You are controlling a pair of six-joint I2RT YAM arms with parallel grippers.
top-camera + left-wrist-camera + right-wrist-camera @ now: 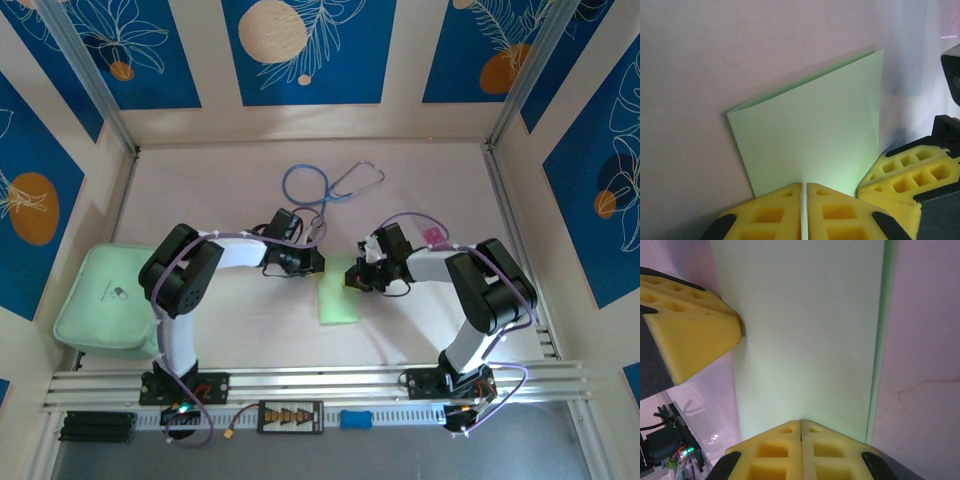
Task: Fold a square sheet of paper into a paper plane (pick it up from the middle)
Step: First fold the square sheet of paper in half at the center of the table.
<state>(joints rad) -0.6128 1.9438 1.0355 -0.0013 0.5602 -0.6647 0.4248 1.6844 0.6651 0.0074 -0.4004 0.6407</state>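
Square sheet of paper (pixel 338 298) lies flat on the bench (pixel 220 190), about midway between the left and right edges and nearer the near edge than the far one. It is folded in half into a narrow upright rectangle. Layers are not quite flush: the left wrist view shows a second edge peeking past the top layer along the far side, and the right wrist view shows a thin darker green strip down one long side. Paper is plain pale green and unmarked. Both arms bend inward over the middle of the bench, one at each side of the sheet's far end. Left tool (pixel 803 210): yellow fingers pressed almost together, with only a thin pale sliver in the slit between them. The sheet's edges lie well to either side of that slit, so it does not read as a pinch on the paper's edge. Right tool (pixel 801 445): fingers pressed fully together, seam a dark line, tips set at the sheet's edge with the paper running under them. Cannot tell whether any paper sits between those fingers. Seen from the right wrist, the left tool's fingertip touches the sheet's long side; seen from the left wrist, the right tool sits just beside the sheet's corner. Mint-green pad (pixel 105 295) rests at the left edge toward the near corner, well apart from the sheet. Blue-and-grey stethoscope (pixel 330 185) lies near the far edge, about centre.
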